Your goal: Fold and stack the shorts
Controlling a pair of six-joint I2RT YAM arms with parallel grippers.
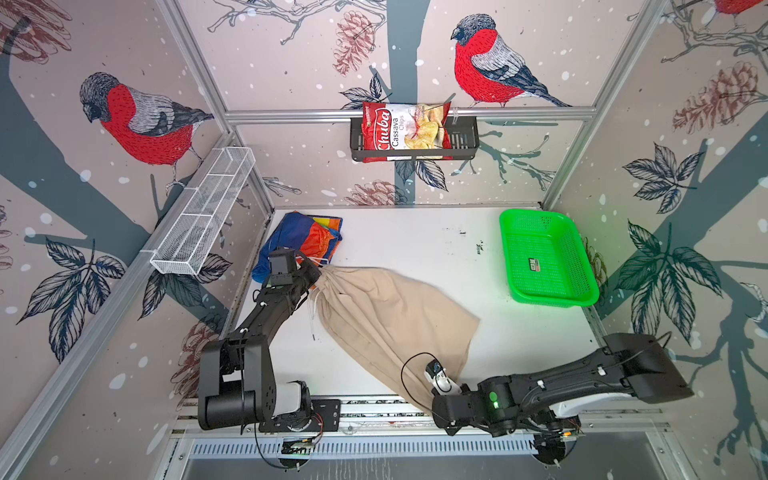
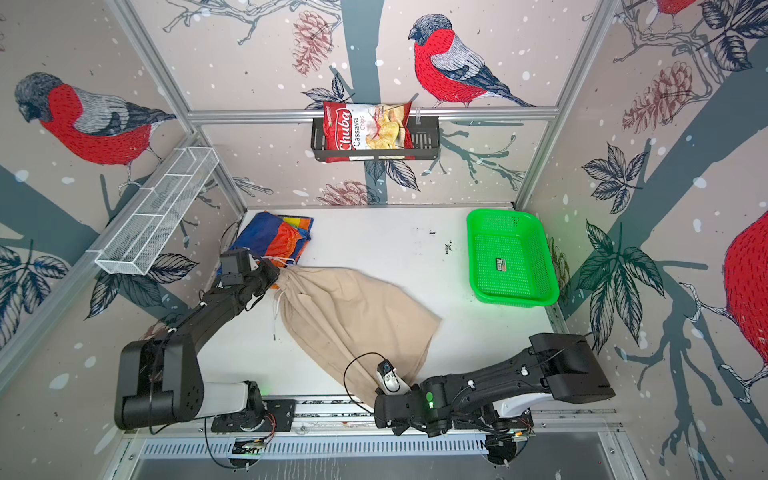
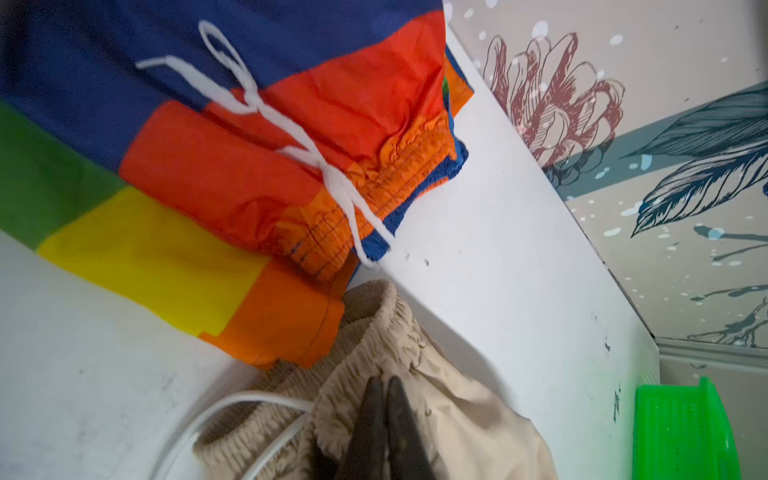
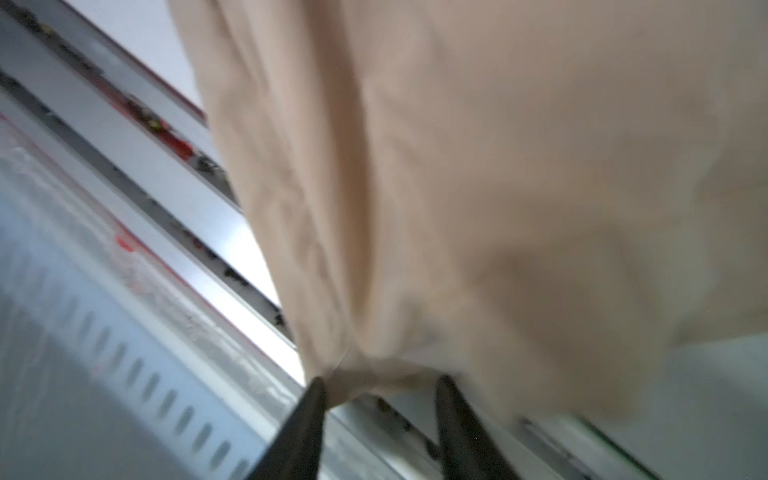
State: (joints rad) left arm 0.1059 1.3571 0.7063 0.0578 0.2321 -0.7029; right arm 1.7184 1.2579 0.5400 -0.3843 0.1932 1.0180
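The beige shorts lie stretched diagonally across the white table, waistband at the far left and legs toward the front edge. My left gripper is shut on their gathered waistband, and the white drawstring hangs loose beside it. The right gripper stands open at the hem of the beige shorts, over the front rail; the cloth edge lies just past its fingertips. The rainbow-striped shorts sit folded in the far left corner, touching the beige waistband.
A green mesh basket stands at the far right of the table. On the back wall a black shelf holds a chips bag. A white wire rack hangs on the left wall.
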